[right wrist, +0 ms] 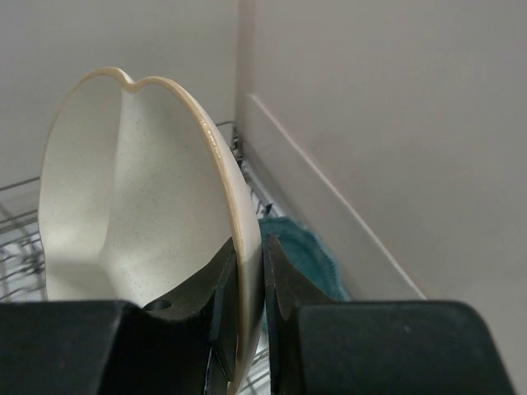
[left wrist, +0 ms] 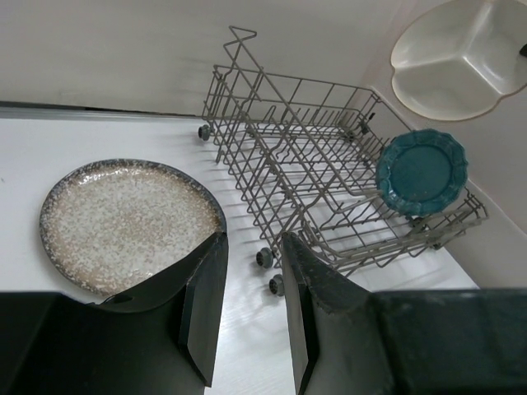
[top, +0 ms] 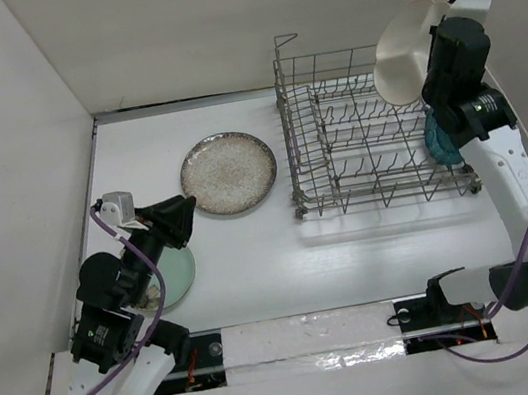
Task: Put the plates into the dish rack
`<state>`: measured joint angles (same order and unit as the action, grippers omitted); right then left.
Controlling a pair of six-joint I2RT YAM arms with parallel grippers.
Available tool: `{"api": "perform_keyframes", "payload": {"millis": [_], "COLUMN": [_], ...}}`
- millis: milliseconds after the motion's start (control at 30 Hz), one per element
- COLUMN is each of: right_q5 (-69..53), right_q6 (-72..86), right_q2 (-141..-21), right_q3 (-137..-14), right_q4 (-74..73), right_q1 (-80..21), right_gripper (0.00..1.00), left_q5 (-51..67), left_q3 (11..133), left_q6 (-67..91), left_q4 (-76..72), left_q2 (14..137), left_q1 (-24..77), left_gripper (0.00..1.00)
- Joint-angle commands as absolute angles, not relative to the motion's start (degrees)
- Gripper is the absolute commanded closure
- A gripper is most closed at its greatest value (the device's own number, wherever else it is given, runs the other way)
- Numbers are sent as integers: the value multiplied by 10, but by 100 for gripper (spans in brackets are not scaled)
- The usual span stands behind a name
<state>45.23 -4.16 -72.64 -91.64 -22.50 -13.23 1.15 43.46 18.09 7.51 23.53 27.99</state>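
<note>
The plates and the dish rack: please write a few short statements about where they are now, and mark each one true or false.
1. The right gripper is shut on the rim of the cream divided plate. True.
2. The speckled plate lies flat on the table, left of the dish rack. True.
3. The teal plate lies flat on the table. False: it stands on edge in the dish rack, at its right end.
4. The left gripper holds the mint green plate. False: this gripper is open and empty, and the mint green plate lies on the table near it.
</note>
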Motion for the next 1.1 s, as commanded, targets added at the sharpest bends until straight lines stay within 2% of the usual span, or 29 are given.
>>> {"api": "perform_keyframes", "payload": {"millis": [0, 100, 300, 567, 1067], "right_q5": [444, 441, 396, 379, 361], "right_q6": [-68, -171, -271, -300, -337], "right_q2": [-728, -741, -748, -758, -778], "right_q3": [-979, -947, -868, -810, -795], "right_q4": [-42, 35, 105, 116, 58], "right_q1": [-91, -60, -26, -13, -8], "right_gripper": [100, 100, 100, 100, 100], "left_q5": [30, 20, 4, -18, -22], "left_q3": [430, 432, 439, 435, 433], "left_q6": [183, 178, 175, 171, 170], "left_q4": [41, 42, 47, 54, 56], "left_q2": [219, 210, 199, 190, 186], "left_q1": [284, 290, 313, 336, 346], "left_gripper": [71, 71, 71, 71, 71]}}
